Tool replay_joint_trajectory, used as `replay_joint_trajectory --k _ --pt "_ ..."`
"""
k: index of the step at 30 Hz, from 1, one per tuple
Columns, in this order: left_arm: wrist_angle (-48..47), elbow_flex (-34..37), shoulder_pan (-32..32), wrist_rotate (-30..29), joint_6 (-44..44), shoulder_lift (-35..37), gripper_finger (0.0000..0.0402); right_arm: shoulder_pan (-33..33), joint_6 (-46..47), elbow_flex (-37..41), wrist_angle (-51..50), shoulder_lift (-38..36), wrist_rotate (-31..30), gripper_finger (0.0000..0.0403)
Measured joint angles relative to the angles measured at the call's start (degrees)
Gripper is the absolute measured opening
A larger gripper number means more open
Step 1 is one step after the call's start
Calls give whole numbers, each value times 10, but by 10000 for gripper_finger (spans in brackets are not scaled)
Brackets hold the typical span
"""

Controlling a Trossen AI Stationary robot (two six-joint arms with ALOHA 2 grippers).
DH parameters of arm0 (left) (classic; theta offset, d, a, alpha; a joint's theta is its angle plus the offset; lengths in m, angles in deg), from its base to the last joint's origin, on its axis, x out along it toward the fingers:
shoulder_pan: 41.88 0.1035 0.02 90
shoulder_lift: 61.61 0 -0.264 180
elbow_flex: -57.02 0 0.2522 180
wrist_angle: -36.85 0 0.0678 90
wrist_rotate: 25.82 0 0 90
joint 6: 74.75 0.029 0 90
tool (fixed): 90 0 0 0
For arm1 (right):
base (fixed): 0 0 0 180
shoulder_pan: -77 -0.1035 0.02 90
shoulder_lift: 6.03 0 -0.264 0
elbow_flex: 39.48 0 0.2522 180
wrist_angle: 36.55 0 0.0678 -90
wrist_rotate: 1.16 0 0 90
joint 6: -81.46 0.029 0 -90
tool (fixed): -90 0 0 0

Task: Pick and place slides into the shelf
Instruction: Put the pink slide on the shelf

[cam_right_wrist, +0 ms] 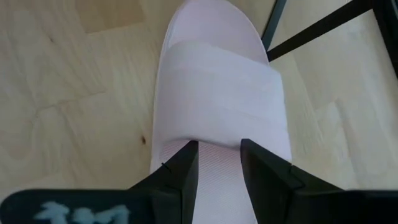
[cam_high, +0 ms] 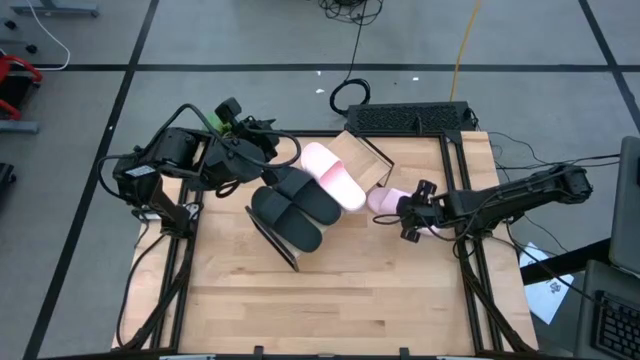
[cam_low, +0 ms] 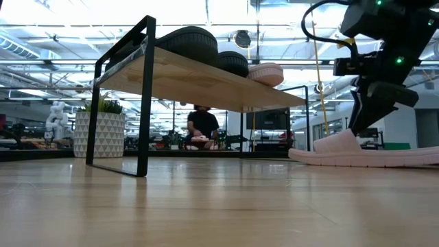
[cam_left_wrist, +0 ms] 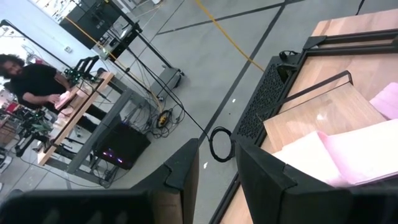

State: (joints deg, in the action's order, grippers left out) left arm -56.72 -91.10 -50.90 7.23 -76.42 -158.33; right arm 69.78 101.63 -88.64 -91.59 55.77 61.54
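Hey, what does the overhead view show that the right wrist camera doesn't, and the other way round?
Only the overhead view shows the light wooden shelf carrying two black foam slides and one pale pink slide, plus the left gripper near them. Only the right wrist view shows the wide strap up close. Both show the right gripper at the second pale pink slide, which lies on the wooden tabletop beside the shelf.

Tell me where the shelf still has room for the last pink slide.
The shelf is bare at its far end, beyond the pink slide already on it. The near end is crowded by two black slides. The last pink slide lies on the table beside the shelf.
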Motion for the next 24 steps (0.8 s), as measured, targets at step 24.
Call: replay_joint_trajectory --k 24 --pt "1 0 0 0 -5 0 113 45 -164 0 83 87 -30 109"
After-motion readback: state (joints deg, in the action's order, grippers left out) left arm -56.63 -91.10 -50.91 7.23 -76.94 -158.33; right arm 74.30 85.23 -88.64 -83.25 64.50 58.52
